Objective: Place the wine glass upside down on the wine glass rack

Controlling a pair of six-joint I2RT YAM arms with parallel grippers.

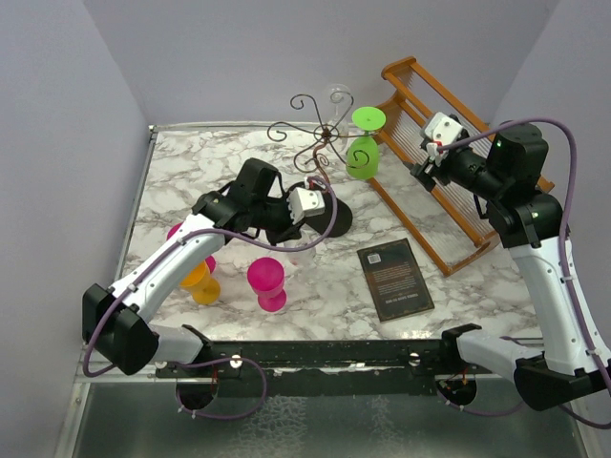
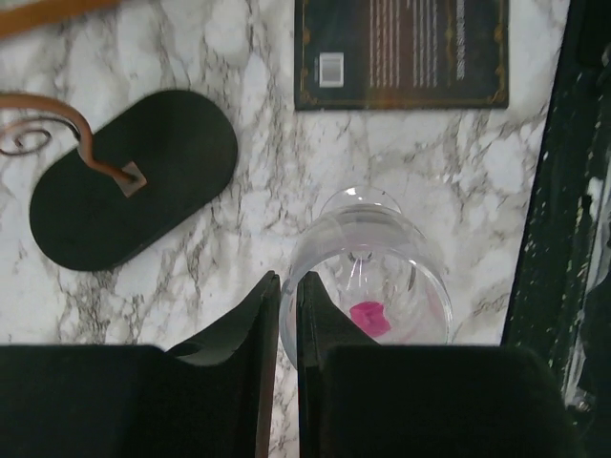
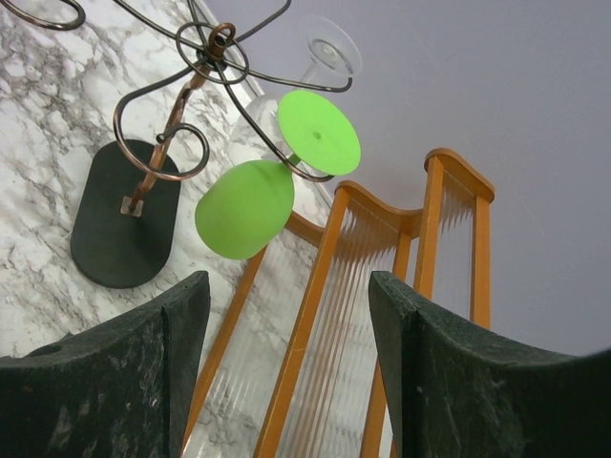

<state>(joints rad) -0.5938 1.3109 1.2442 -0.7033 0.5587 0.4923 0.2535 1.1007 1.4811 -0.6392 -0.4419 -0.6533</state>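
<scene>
Left claw (image 2: 288,282) pinched almost shut on the thin side wall of the clear wine glass (image 2: 382,253), right at the rim. Glass upright, mouth up, over the marble surface (image 2: 239,48) between the black base of the wine glass rack (image 2: 134,176) and a dark book (image 2: 401,48); resting or just lifted, impossible to tell. Right claw (image 3: 288,291) spread wide, holding nothing, hovering over the wooden dish rack (image 3: 315,315) near a green glass (image 3: 245,208) hung foot-up on the wire arms. Likely light, stiff, slick and brittle: squeeze gently, avoid knocks against the wire. Rim pinch probably poor for flipping; better to take the stem or low bowl, then slide the stem into a free curl, foot above.
</scene>
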